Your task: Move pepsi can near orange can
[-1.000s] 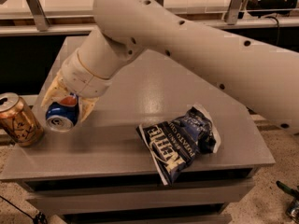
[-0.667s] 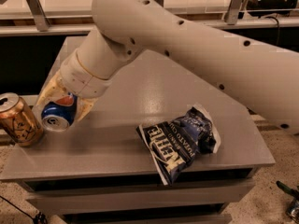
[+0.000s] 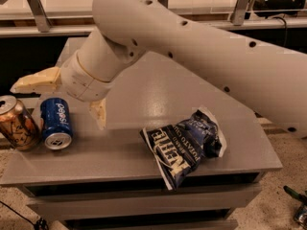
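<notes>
Here, gripper (image 3: 58, 105) hangs above grey table (image 3: 120, 153).

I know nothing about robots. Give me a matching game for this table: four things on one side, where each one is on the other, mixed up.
1 pepsi can
2 orange can
3 chip bag
4 hand

A leftmost in the picture, at the table edge
B open, over the pepsi can
C toward the table's front right
D just right of the orange can

Pairs: 1-D, 2-A, 3-C, 4-B

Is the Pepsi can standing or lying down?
Lying down: the pepsi can shows its silver end toward the camera. The gripper, open, is just behind it.
</notes>
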Robot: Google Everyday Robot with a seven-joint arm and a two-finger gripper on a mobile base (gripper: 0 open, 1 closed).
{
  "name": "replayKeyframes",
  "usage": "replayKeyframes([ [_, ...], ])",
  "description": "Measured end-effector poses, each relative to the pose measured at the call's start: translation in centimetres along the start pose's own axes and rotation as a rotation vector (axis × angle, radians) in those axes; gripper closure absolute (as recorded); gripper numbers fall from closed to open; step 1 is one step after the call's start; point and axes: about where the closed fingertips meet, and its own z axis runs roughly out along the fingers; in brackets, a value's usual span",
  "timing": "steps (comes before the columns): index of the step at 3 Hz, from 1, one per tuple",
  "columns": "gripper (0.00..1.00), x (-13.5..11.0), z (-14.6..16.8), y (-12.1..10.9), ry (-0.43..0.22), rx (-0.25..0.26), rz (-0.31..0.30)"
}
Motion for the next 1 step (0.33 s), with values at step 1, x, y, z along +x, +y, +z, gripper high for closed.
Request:
replayKeyframes([
  [1,0.0,-0.01,0.0,0.0,0.0,0.0,0.0],
])
